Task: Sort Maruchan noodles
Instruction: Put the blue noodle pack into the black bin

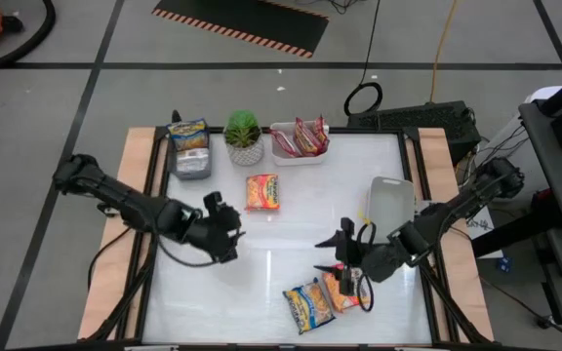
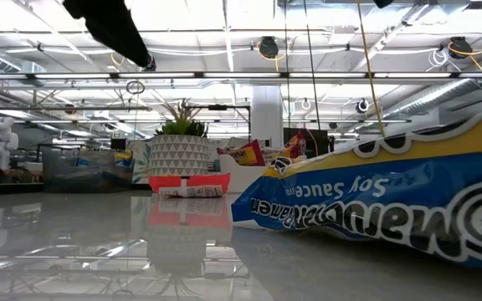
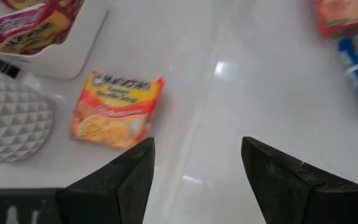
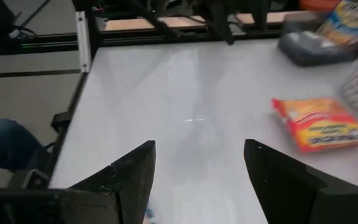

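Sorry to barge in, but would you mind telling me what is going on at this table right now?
Two robot arms are sorting ramen packets into trays, and neither holds one now. The left gripper hangs open over bare table, facing the orange packet lying loose mid-table. The right gripper is open too, just above two packets at the front edge, a blue-trimmed one and an orange one. The grey tray holds blue-trimmed packets, the white tray red ones, with a potted plant between.

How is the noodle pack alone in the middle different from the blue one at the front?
The middle noodle pack has orange-red trim; the blue-trimmed pack has blue edges. The middle one lies alone and straight near the plant; the blue one lies tilted, right beside another pack. Both are flat and lie on the white table.
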Controlling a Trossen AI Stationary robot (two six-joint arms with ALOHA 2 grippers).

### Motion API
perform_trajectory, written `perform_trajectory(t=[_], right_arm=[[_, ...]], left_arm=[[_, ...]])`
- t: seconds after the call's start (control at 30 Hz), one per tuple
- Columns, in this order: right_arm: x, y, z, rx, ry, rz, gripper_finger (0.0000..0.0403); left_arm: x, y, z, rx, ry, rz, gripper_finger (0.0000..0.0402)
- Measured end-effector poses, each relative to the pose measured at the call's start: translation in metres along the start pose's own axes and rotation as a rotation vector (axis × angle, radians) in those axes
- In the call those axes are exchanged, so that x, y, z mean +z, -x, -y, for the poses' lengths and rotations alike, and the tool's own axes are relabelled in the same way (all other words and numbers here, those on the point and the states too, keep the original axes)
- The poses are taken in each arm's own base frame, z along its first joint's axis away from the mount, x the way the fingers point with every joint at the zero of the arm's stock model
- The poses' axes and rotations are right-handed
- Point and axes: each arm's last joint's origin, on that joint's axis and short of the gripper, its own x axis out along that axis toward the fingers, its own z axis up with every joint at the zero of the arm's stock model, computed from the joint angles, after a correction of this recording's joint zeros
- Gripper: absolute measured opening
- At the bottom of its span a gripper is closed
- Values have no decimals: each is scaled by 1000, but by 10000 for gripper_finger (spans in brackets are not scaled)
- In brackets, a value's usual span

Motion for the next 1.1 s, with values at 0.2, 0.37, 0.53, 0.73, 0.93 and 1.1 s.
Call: perform_trajectory(t=[0.2,0.37,0.53,0.73,0.93,1.1], right_arm=[[-23,-17,-29,46,45,-41,239],[-44,-40,-58,164,82,-49,239],[-52,-55,-86,222,44,-123,235],[-63,-60,-111,234,54,-230,204],[-73,-56,-125,222,93,-299,179],[-75,-48,-133,241,135,-296,170]], left_arm=[[-15,-3,44,-15,20,91,246],[-24,-27,91,-70,-39,239,246],[-22,-44,120,-175,-117,349,246],[-20,-46,132,-319,-122,374,246],[-36,-31,151,-454,-112,334,246],[-43,-28,157,-436,-125,351,246]])
